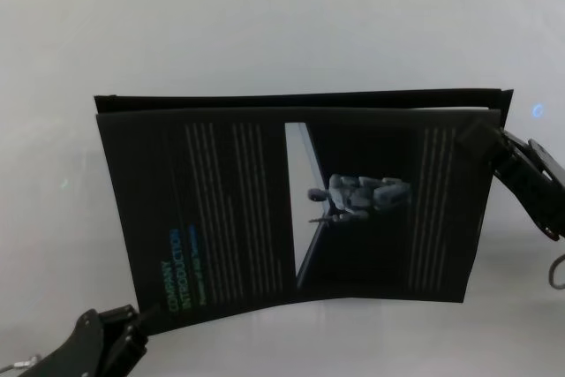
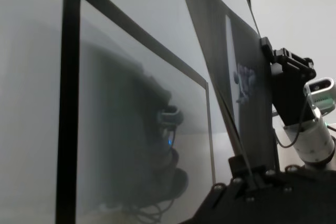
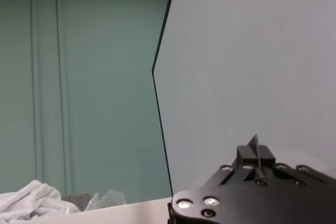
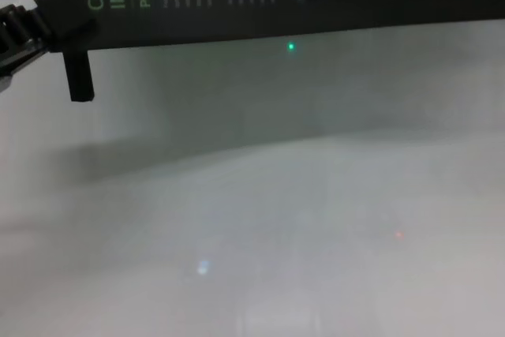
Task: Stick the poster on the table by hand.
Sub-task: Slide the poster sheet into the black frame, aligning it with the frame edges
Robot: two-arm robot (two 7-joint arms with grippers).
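Observation:
The poster (image 1: 291, 209) is a black glossy sheet with a green heading, white text columns and a robot picture. It hangs between both grippers above the pale table (image 1: 265, 24). My left gripper (image 1: 141, 313) is shut on its near left corner, and in the left wrist view (image 2: 247, 170) it pinches the sheet's edge. My right gripper (image 1: 481, 134) is shut on the far right corner, and in the right wrist view (image 3: 256, 155) it clamps a small dark corner tip of the sheet (image 3: 252, 56). The chest view shows the poster's lower edge (image 4: 260, 5) off the table (image 4: 276, 234).
A short black upright bar (image 4: 79, 76) hangs beside the left gripper (image 4: 31, 33) in the chest view. A black outline is marked on the glossy table behind the poster in the left wrist view. White cloth (image 3: 31, 203) lies below a teal wall.

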